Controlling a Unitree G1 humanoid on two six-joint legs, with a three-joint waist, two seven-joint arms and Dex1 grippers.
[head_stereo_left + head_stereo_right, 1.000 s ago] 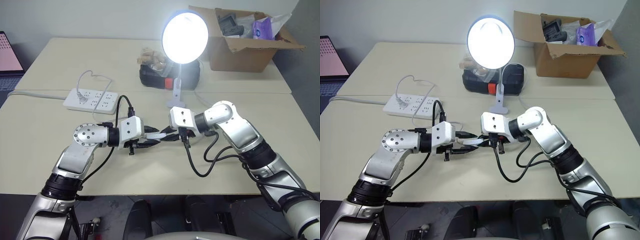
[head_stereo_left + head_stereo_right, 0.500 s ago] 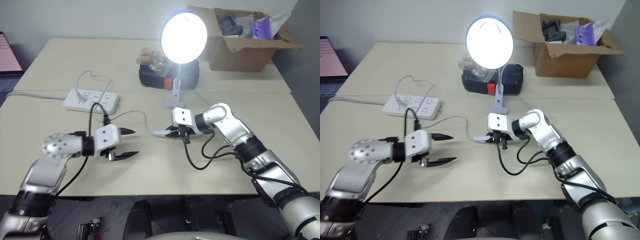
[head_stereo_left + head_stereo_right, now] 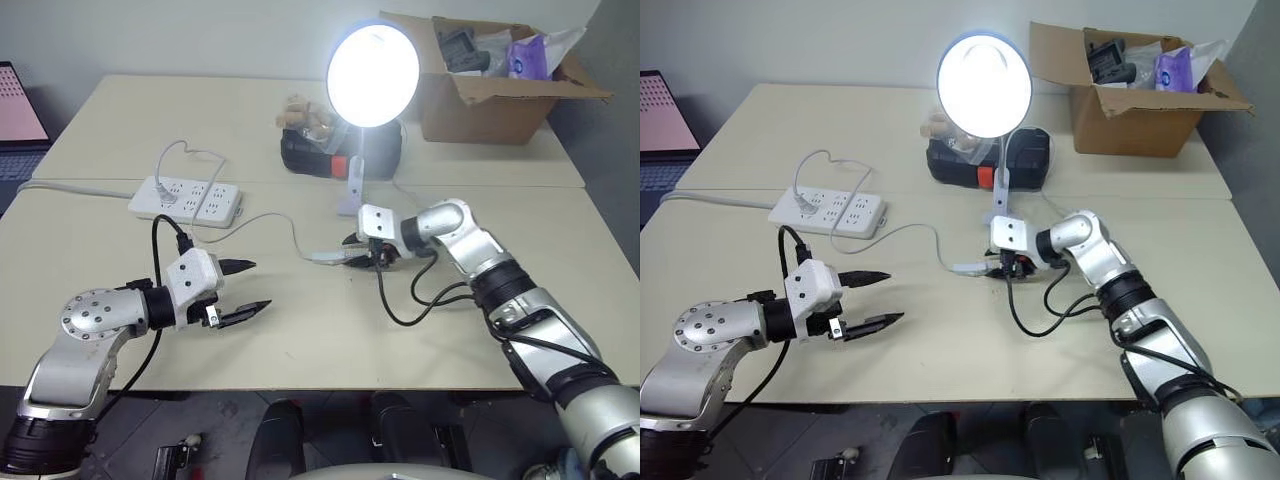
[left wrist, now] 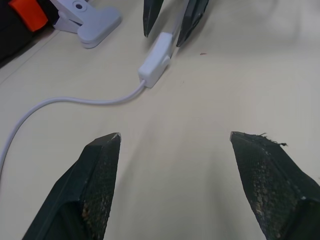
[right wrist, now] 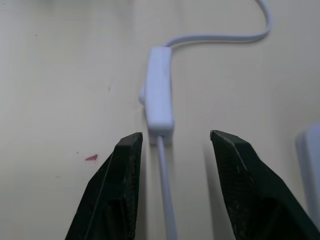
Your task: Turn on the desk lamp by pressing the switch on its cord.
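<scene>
One desk lamp stands lit on the tabletop, with one cord and one switch on that cord. One white power strip lies near the far left, with one plug in it. There is one black case with an orange latch behind the lamp's stem, and one cardboard box at the far right — its contents are too jumbled to count (a purple packet and a dark object can be made out). Two tables stand pushed together, the seam running across. Two grippers are in view — a left gripper and a right gripper — each with two black fingers.
</scene>
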